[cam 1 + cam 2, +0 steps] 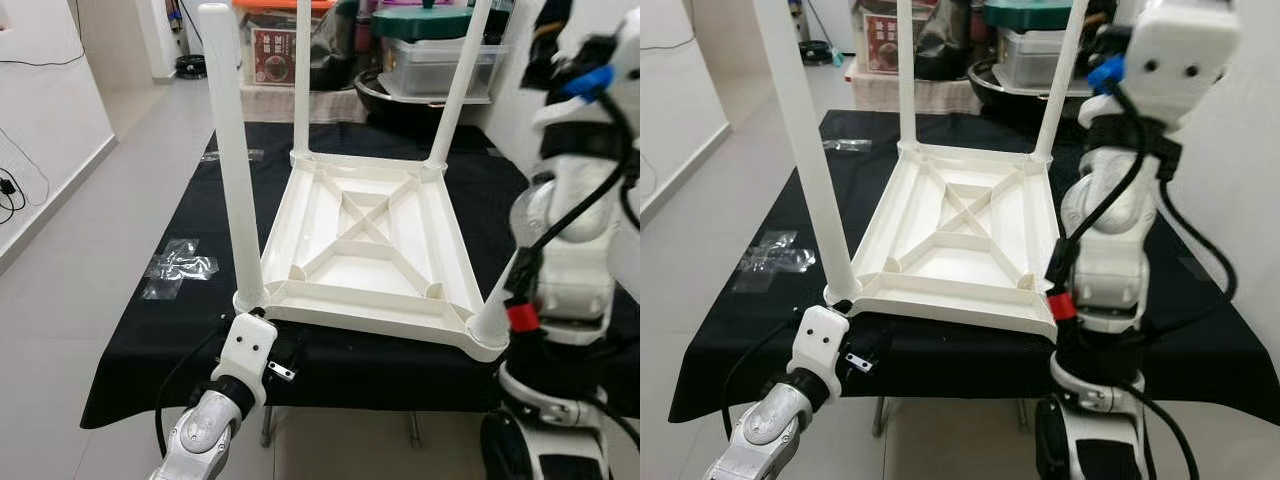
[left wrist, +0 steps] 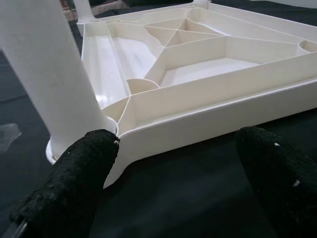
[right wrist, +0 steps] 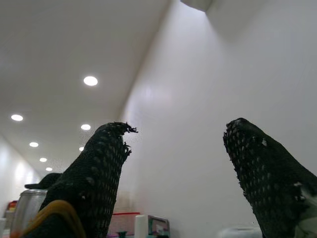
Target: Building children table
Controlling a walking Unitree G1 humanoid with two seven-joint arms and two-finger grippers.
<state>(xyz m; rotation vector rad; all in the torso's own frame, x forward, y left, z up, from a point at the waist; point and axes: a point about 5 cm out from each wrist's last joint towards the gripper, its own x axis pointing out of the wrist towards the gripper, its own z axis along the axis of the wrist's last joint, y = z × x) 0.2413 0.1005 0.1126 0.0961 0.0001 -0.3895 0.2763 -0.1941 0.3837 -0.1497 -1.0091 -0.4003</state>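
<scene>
A white plastic children's table (image 1: 365, 250) lies upside down on the black-covered counter (image 1: 160, 330), legs pointing up. The left end effector (image 2: 173, 168), fingers spread, sits at the near-left corner beside one leg (image 1: 232, 160), gripping nothing. The right end effector (image 3: 183, 163), also spread, points up toward the ceiling.

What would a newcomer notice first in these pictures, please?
An upside-down white plastic table lies on the black cloth, its legs pointing up. The open left gripper sits at its near left corner; the open right gripper points at the ceiling.
</scene>
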